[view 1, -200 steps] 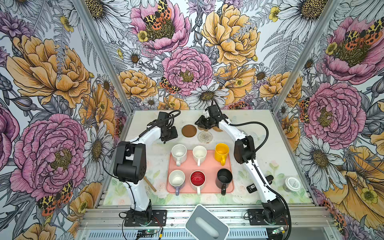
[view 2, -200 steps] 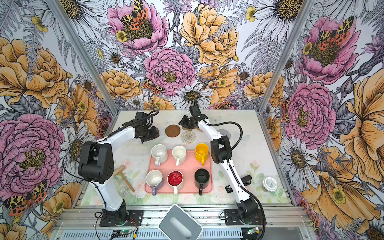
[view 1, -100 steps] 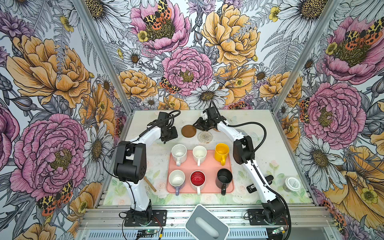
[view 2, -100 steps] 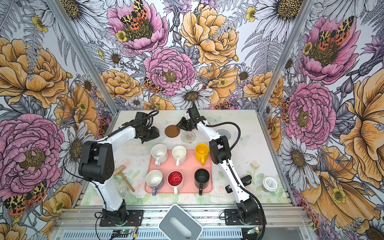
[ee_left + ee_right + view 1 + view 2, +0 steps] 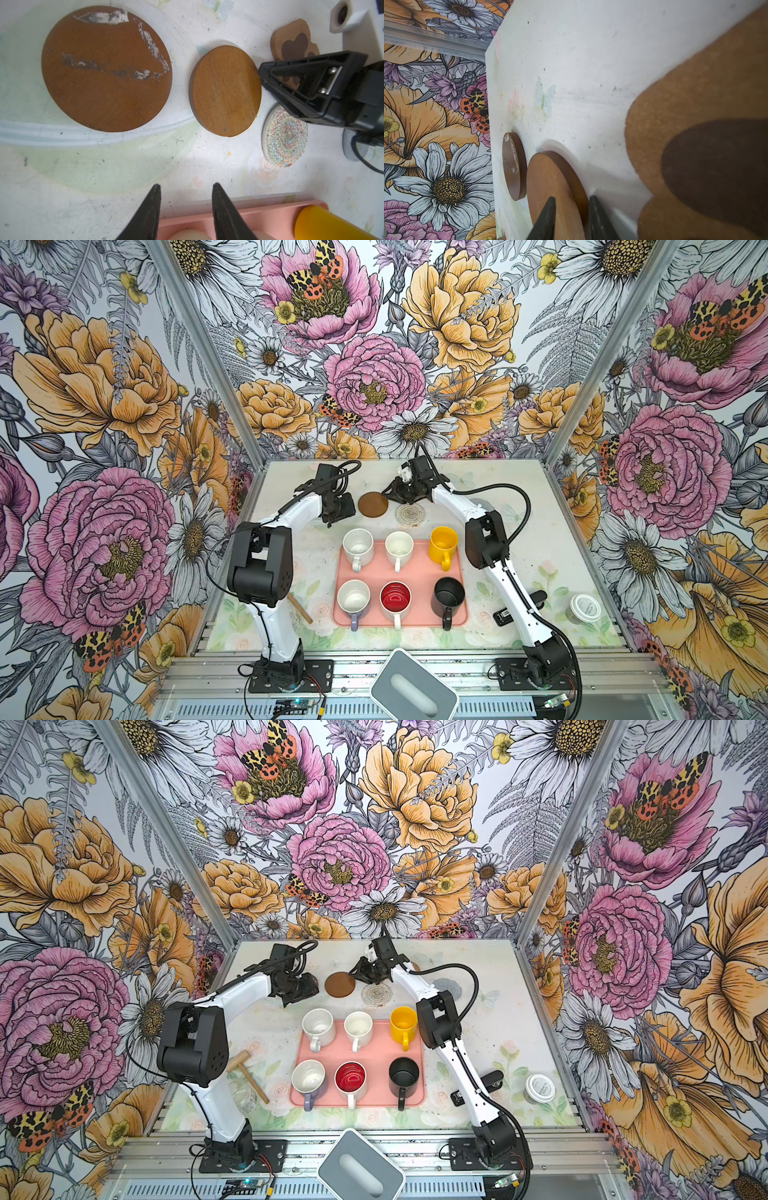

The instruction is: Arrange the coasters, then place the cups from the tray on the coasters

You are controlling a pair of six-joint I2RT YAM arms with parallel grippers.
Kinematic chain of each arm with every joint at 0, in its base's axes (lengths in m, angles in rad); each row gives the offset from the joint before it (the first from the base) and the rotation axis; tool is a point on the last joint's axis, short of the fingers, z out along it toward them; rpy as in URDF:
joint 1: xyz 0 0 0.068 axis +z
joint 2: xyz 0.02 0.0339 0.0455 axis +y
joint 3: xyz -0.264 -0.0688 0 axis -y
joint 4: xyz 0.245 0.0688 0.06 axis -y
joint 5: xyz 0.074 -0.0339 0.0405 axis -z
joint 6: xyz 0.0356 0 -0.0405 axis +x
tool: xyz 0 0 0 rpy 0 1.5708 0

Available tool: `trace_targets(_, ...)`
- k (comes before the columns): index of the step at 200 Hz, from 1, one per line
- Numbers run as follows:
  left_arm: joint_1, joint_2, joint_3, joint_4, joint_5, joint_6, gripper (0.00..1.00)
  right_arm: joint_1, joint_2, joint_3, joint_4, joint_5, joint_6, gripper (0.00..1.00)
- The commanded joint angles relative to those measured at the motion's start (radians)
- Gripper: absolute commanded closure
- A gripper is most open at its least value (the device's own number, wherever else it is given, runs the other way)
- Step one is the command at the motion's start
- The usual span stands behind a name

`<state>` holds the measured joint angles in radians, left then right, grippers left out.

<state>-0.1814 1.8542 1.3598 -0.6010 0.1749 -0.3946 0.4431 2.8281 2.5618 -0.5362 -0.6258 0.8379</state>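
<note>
The tray [image 5: 417, 572] sits low in the middle of the table [image 5: 540, 531] in both top views. Six cups stand on it: three upper-row cups [image 5: 399, 547] and three lower-row cups [image 5: 395, 599].

Just above the tray's upper edge, the disc coaster [image 5: 372, 504] lies left of the woven coaster [image 5: 410, 514], and the two do not touch. A second woven coaster [image 5: 446, 988] lies further right, past the right arm [image 5: 436, 1027].

The left wrist view shows a second disc coaster [image 5: 106, 68] beside the first, on the side away from the woven one. A paw-shaped coaster [image 5: 295, 45] lies beyond the woven coaster, away from the tray.

The mallet [image 5: 253, 1081] and jar [image 5: 245, 1100] are at the table's lower left. The lidded container [image 5: 539, 1088] is at the lower right, and the box [image 5: 360, 1166] is at bottom centre, below the table's edge.
</note>
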Motion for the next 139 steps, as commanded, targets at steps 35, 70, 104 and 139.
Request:
trace_targets(35, -0.004, -0.009, -0.02, 0.018, 0.016, -0.004, 0.57, 0.029, -0.009, 0.003, -0.042, 0.019, 0.008, 0.69)
trace_targets(70, -0.004, -0.011, -0.025, 0.023, 0.018, -0.006, 0.57, 0.028, -0.008, 0.028, -0.042, 0.027, 0.002, 0.69)
trace_targets(104, -0.001, -0.017, -0.016, 0.023, 0.021, -0.002, 0.57, 0.005, -0.06, 0.025, -0.042, 0.04, -0.023, 0.66)
trace_targets(139, -0.003, -0.023, -0.006, 0.027, 0.029, 0.005, 0.57, -0.017, -0.172, -0.034, -0.042, 0.059, -0.075, 0.63)
